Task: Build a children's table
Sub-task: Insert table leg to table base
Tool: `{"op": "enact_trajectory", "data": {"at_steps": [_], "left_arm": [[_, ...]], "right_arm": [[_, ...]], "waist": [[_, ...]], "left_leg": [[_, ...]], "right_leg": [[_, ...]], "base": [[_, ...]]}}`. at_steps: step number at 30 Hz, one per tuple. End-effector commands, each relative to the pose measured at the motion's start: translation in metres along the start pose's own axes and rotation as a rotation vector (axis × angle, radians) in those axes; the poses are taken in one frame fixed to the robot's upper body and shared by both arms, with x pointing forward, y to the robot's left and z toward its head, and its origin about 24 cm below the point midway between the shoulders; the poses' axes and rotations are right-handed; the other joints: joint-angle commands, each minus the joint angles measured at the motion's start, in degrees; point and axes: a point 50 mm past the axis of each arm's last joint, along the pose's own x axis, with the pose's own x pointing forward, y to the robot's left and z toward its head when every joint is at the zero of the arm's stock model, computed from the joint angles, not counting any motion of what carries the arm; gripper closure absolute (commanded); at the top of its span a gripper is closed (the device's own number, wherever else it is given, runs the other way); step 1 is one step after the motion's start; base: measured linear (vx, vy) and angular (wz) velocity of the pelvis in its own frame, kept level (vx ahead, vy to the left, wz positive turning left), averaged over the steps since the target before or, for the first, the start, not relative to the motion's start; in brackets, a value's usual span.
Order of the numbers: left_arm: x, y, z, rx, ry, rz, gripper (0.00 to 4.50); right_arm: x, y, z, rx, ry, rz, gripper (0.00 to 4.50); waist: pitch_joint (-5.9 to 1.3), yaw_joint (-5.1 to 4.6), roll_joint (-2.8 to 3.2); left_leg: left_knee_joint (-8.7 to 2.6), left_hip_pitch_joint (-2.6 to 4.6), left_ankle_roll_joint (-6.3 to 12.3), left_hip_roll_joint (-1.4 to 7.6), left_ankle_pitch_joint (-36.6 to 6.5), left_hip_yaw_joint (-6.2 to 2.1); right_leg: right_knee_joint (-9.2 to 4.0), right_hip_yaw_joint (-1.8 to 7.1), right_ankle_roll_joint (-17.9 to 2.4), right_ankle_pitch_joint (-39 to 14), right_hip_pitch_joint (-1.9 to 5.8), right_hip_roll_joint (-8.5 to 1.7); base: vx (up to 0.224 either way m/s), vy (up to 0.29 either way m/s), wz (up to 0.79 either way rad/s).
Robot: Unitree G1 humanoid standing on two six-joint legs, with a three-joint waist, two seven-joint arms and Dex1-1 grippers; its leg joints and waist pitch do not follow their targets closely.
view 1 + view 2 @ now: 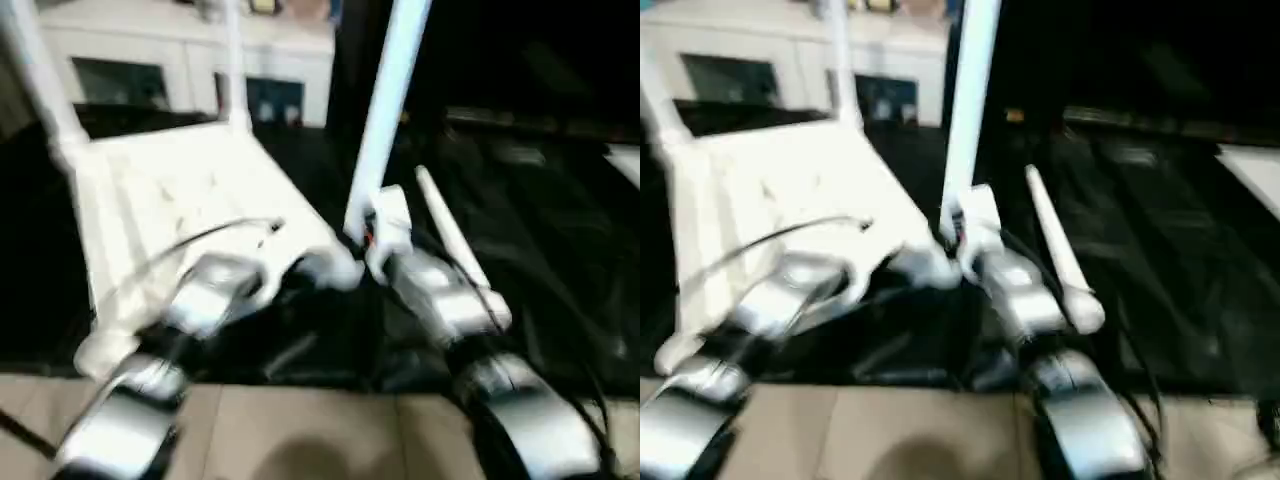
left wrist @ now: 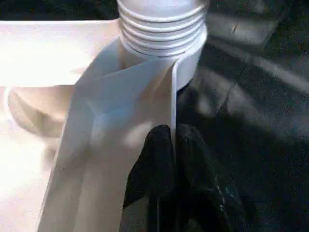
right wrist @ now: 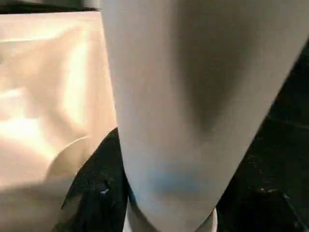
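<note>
the left gripper holds the upturned children's table (image 1: 180,190), the right holds one leg (image 1: 385,110) upright.

No text, label or number can be read anywhere

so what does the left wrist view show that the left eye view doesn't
Left wrist view alone: the threaded end of a leg at the tabletop's corner, and the left claw shut on a thin white rim of that top.

Left eye view alone: the upside-down tabletop with two legs already standing at its far corners, a spare leg lying on the black cloth, the right claw around the upright leg, and a white cabinet behind.

Both: the white tabletop corner on the black cloth.
</note>
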Motion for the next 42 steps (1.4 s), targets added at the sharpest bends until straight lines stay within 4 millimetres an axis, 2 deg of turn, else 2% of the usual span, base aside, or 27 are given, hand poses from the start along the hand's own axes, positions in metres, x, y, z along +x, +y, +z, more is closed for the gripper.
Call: {"op": "enact_trajectory", "data": {"at_steps": [1, 2, 3, 4, 7, 13, 16, 17, 18, 20, 23, 24, 25, 26, 27, 28, 30, 32, 35, 37, 39, 40, 42], "left_arm": [[-0.010, 0.016, 0.021, 0.006, -0.062, 0.099, 4.50], [-0.010, 0.016, 0.020, 0.010, -0.056, 0.109, 4.50], [-0.010, 0.017, 0.020, 0.011, -0.052, 0.114, 4.50], [-0.010, 0.019, 0.018, 0.006, -0.040, 0.135, 4.50], [-0.012, 0.021, 0.015, 0.002, -0.023, 0.146, 4.50], [-0.015, 0.023, 0.013, 0.006, -0.023, 0.135, 4.50], [-0.016, 0.023, 0.013, 0.005, -0.028, 0.124, 4.50], [-0.016, 0.023, 0.013, 0.008, -0.030, 0.124, 4.50], [-0.017, 0.023, 0.012, 0.012, -0.031, 0.116, 4.50], [-0.017, 0.024, 0.013, 0.022, -0.037, 0.107, 4.50], [-0.018, 0.024, 0.014, 0.030, -0.049, 0.097, 4.50], [-0.019, 0.024, 0.014, 0.031, -0.052, 0.093, 4.50], [-0.019, 0.023, 0.015, 0.049, -0.073, 0.077, 4.50], [-0.019, 0.023, 0.015, 0.049, -0.076, 0.073, 4.50], [-0.020, 0.023, 0.014, 0.048, -0.074, 0.069, 4.50], [-0.020, 0.022, 0.014, 0.056, -0.078, 0.057, 4.50], [-0.021, 0.022, 0.013, 0.056, -0.079, 0.050, 4.50], [-0.023, 0.022, 0.010, 0.063, -0.088, 0.036, 4.50], [-0.025, 0.020, 0.008, 0.081, -0.123, 0.004, 4.50], [-0.026, 0.021, 0.005, 0.076, -0.121, 0.006, 4.50], [-0.028, 0.024, 0.000, 0.073, -0.121, 0.031, 4.50], [-0.028, 0.024, -0.001, 0.074, -0.123, 0.036, 4.50], [-0.030, 0.025, -0.001, 0.089, -0.149, 0.057, 4.50]], "right_arm": [[-0.012, -0.013, -0.056, -0.005, 0.233, -0.121, 2.60], [-0.011, -0.010, -0.055, 0.004, 0.233, -0.121, 2.60], [-0.011, -0.009, -0.055, 0.007, 0.234, -0.123, 2.60], [-0.009, -0.005, -0.055, 0.010, 0.235, -0.120, 2.60], [-0.008, -0.001, -0.056, 0.013, 0.240, -0.112, 2.60], [-0.005, 0.004, -0.053, 0.030, 0.224, -0.088, 2.60], [-0.004, 0.005, -0.050, 0.013, 0.212, -0.074, 2.60], [-0.003, 0.006, -0.048, 0.013, 0.203, -0.057, 2.60], [-0.002, 0.008, -0.045, 0.026, 0.189, -0.039, 2.60], [0.000, 0.009, -0.040, 0.046, 0.163, -0.012, 1.91], [0.001, 0.011, -0.034, 0.063, 0.140, 0.031, 1.91], [0.002, 0.010, -0.031, 0.062, 0.128, 0.042, 1.75], [0.002, 0.011, -0.026, 0.066, 0.101, 0.085, 1.59], [0.002, 0.011, -0.024, 0.067, 0.088, 0.099, 1.45], [0.002, 0.011, -0.022, 0.066, 0.078, 0.112, 1.45], [0.002, 0.011, -0.020, 0.066, 0.066, 0.138, 1.28], [0.002, 0.010, -0.017, 0.056, 0.052, 0.163, 1.14], [-0.001, 0.006, -0.013, 0.027, 0.025, 0.224, 0.94], [-0.007, 0.001, -0.008, 0.019, -0.005, 0.305, 0.72], [-0.014, -0.006, -0.005, 0.001, -0.026, 0.322, 0.52], [-0.028, -0.017, -0.001, -0.001, -0.061, 0.317, 0.52], [-0.031, -0.019, 0.000, 0.000, -0.068, 0.315, 0.52], [-0.041, -0.026, 0.001, 0.017, -0.086, 0.293, 0.52]], "waist": [[-4.04, -0.12, 1.14], [-3.25, -0.29, 0.35], [-2.99, -0.33, 0.22], [-3.28, -0.37, 0.53], [-3.33, -0.34, 0.69], [-3.67, 0.04, 0.88], [-3.81, 0.03, 0.65], [-3.91, 0.08, 0.92], [-4.03, 0.04, 0.46], [-4.06, 0.19, 0.31], [-4.28, 0.36, 0.50], [-4.35, 0.47, 0.50], [-4.39, 0.37, 0.21], [-4.63, 0.50, 0.52], [-4.74, 0.52, 0.51], [-4.88, 0.53, 0.39], [-4.97, 0.60, 0.39], [-5.06, 0.53, 0.11], [-4.89, 0.83, 0.08], [-4.78, 0.85, 0.03], [-4.57, 1.14, -0.24], [-4.82, 1.51, -0.27], [-4.69, 1.60, -0.44]], "left_leg": [[-6.21, -0.93, -0.59, 2.71, -16.8, -0.71], [-6.01, -0.48, -0.79, 1.58, -18.5, 0.22], [-5.66, 0.07, -0.66, 1.14, -19.8, 0.50], [-5.27, 0.29, -0.30, 0.94, -19.9, 0.67], [-5.73, 0.09, -0.33, 1.47, -19.0, 0.62], [-6.14, -0.44, -0.38, 1.65, -13.7, 1.02], [-6.18, -0.62, -0.54, 1.64, -12.7, 1.29], [-6.17, -0.76, -0.58, 1.62, -12.2, 1.26], [-6.08, -0.99, -0.52, 1.50, -11.6, 1.39], [-6.02, -0.74, -0.24, 1.37, -11.0, 1.73], [-5.83, -0.91, 0.51, 1.45, -8.4, 1.96], [-5.79, -0.94, 0.66, 1.39, -7.8, 1.98], [-5.70, -1.27, 1.02, 1.36, -6.2, 2.00], [-5.56, -1.25, 1.59, 1.38, -4.9, 2.03], [-5.50, -1.33, 1.84, 1.44, -3.6, 2.05], [-5.29, -1.50, 2.92, 1.32, -0.4, 2.22], [-5.11, -1.56, 3.60, 1.23, 0.6, 2.34], [-4.89, -1.76, 4.77, 1.17, 1.7, 2.48], [-4.85, -1.82, 5.95, 1.22, 0.4, 2.59], [-4.95, -1.68, 5.65, 1.26, 0.2, 2.56], [-5.02, -1.68, 5.72, 1.16, 0.5, 2.57], [-4.91, -1.38, 5.68, 1.44, 1.0, 2.54], [-5.07, -1.66, 5.15, 1.19, 0.6, 2.58]], "right_leg": [[-2.86, 5.07, -3.8, -13.1, 3.56, -4.47], [-4.06, 4.99, -4.8, -20.0, 2.60, -4.34], [-4.81, 4.68, -4.0, -25.6, 2.13, -4.33], [-5.73, 4.37, -1.8, -32.0, 2.05, -4.78], [-5.61, 4.39, -1.7, -29.3, 2.00, -4.55], [-4.33, 5.40, -5.2, -22.1, 2.29, -4.53], [-3.95, 5.68, -6.0, -21.4, 2.19, -4.36], [-3.78, 5.78, -6.2, -20.7, 2.28, -4.37], [-3.53, 6.07, -6.4, -19.8, 2.17, -4.18], [-3.21, 6.75, -7.4, -18.9, 1.83, -3.99], [-2.67, 7.17, -9.5, -15.7, 1.90, -4.03], [-2.49, 7.19, -9.8, -14.6, 2.06, -3.94], [-1.88, 7.40, -10.6, -12.4, 2.18, -3.63], [-1.54, 7.66, -11.4, -10.5, 2.31, -3.77], [-1.30, 7.83, -12.0, -8.9, 2.32, -3.68], [-0.65, 8.07, -13.8, -4.3, 2.42, -3.32], [-0.45, 8.11, -14.6, -2.4, 2.48, -3.32], [-0.20, 8.15, -15.6, -1.1, 2.41, -3.18], [-0.52, 8.15, -14.9, -2.9, 2.54, -3.20], [-0.74, 8.07, -14.3, -4.5, 2.42, -2.97], [-1.01, 8.12, -12.6, -5.6, 2.54, -2.72], [-0.78, 8.22, -11.6, -5.1, 2.32, -2.97], [-1.15, 8.11, -10.5, -6.9, 2.42, -2.79]], "base": [[0.000, 0.000, 0.00], [0.000, 0.000, 0.00], [0.000, 0.000, 0.00], [0.000, 0.000, 0.00], [0.000, 0.000, 0.00], [0.000, 0.000, 0.00], [0.000, 0.000, 0.00], [0.000, 0.000, 0.00], [0.000, 0.000, 0.00], [0.000, 0.000, 0.00], [0.000, 0.000, 0.00], [0.000, 0.000, 0.00], [0.000, 0.000, 0.00], [0.000, 0.000, 0.00], [0.000, 0.000, 0.00], [0.000, 0.000, 0.00], [0.000, 0.000, 0.00], [0.000, 0.000, 0.00], [0.000, 0.000, 0.00], [0.000, 0.000, 0.00], [0.000, 0.000, 0.00], [0.000, 0.000, 0.00], [0.000, 0.000, 0.00]]}}
